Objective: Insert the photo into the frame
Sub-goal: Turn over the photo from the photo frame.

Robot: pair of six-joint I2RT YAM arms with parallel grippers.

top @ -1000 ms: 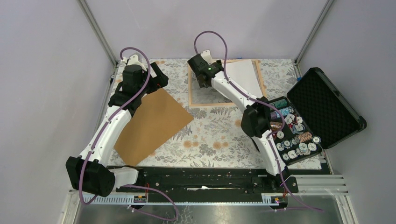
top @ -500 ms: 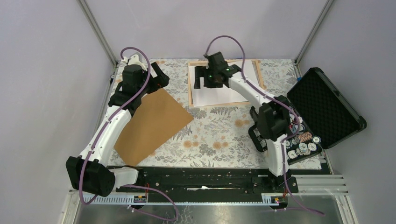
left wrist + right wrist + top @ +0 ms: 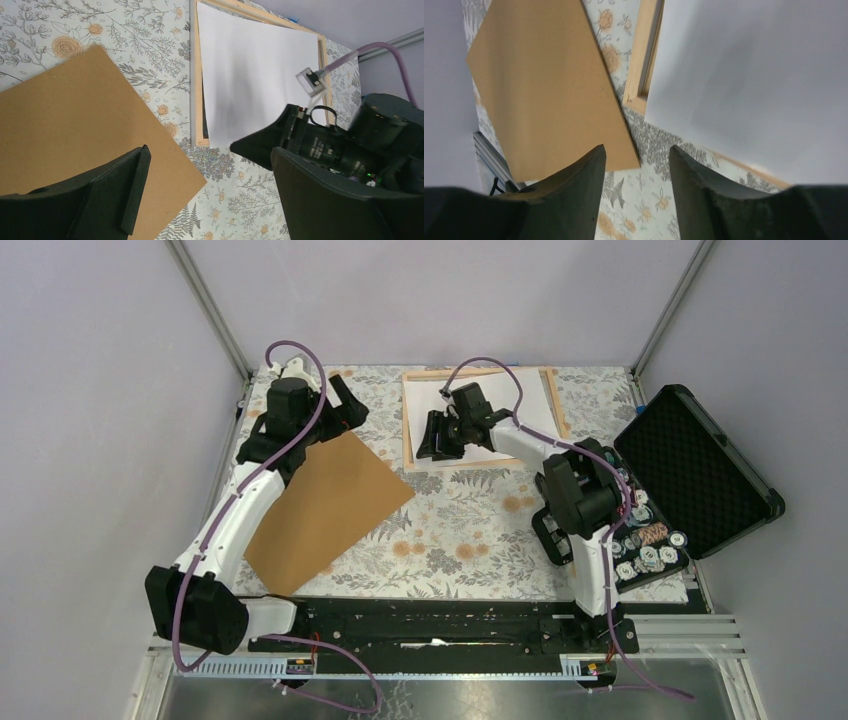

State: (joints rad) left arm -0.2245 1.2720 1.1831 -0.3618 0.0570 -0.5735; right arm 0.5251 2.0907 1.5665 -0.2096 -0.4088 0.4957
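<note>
The frame's plain brown backing board lies on the flowered cloth at the left. The light wood frame (image 3: 560,410) lies at the back centre with a white sheet (image 3: 520,400) askew over its near edge. My left gripper (image 3: 345,405) hangs wide open above the backing board's far corner, holding nothing. My right gripper (image 3: 432,435) hovers over the frame's near left corner (image 3: 644,55), its jaws apart and holding nothing.
An open black foam-lined case (image 3: 700,470) stands at the right, its lower half (image 3: 630,540) filled with several small round items. Bare cloth (image 3: 470,530) lies between the backing board and the case. Metal posts stand at both back corners.
The white sheet, tilted up a second ago, now lies askew over the frame's near edge. My right gripper partly closed and moved to the frame's near left corner. The left arm barely shifted.
</note>
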